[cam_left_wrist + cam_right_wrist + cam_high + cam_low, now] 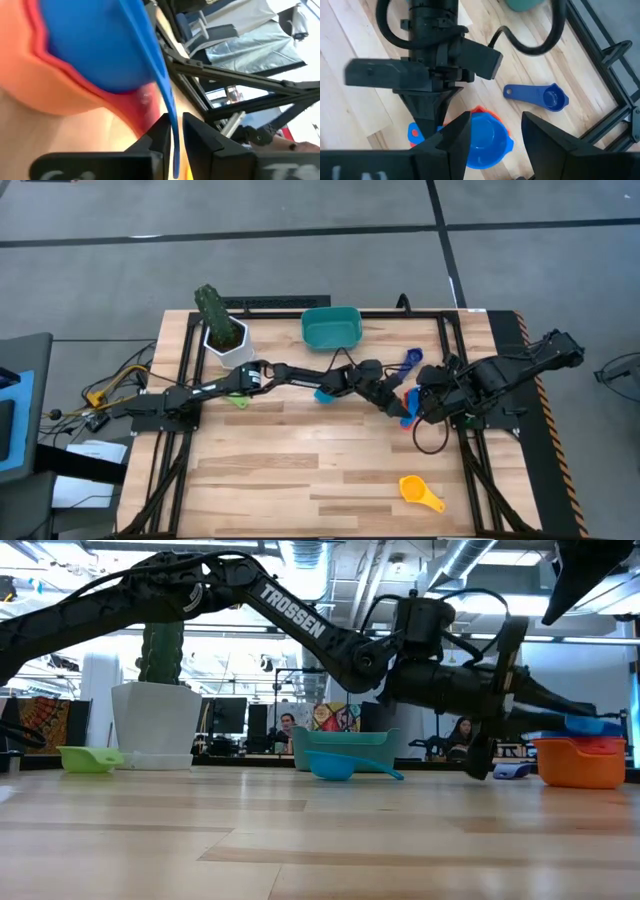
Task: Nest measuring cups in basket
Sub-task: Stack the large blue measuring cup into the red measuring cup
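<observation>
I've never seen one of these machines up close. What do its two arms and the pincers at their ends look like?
Both arms are dark, nearly black, built of slim jointed segments. The left arm carries white TROSSEN lettering along one segment. A black cable loops beside its wrist. The left gripper and the right gripper each end in two flat, dark, blocky fingers.

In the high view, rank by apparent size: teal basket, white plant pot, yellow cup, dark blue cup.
1. teal basket
2. white plant pot
3. yellow cup
4. dark blue cup, partly hidden by the arm, so its rank is unsure.
</observation>
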